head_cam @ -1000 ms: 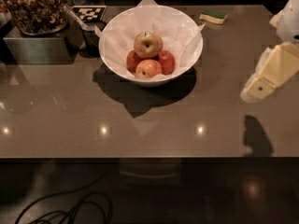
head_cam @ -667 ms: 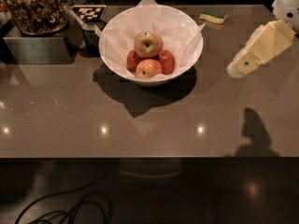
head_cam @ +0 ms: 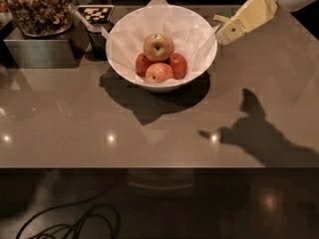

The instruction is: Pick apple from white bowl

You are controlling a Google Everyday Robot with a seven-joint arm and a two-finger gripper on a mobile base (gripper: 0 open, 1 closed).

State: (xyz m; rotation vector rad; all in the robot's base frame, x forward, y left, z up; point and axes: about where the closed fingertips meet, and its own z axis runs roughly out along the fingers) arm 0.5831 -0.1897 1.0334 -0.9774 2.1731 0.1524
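Observation:
The white bowl (head_cam: 199,59), lined with white paper, stands on the grey-brown counter at centre back. The apple (head_cam: 158,46), pale yellow-green with an orange blush and a dark stem dimple, lies on top of the pile. Two darker red apples (head_cam: 178,64) and a smaller pink-and-yellow apple (head_cam: 159,73) lie beneath and in front of it. My gripper (head_cam: 225,35), cream-coloured, reaches in from the upper right. Its tip is just beside the bowl's right rim, above the counter, apart from the apple.
A glass container of dried brown bits (head_cam: 37,9) stands on a metal box (head_cam: 35,51) at back left. A black-and-white marker card (head_cam: 94,12) lies to the left of the bowl, at the back. A yellowish object (head_cam: 222,17) lies behind the gripper. A cable (head_cam: 75,223) lies on the floor.
The gripper has moved left and toward the back, from the counter's right side to the bowl's right rim. The apples and bowl have not moved.

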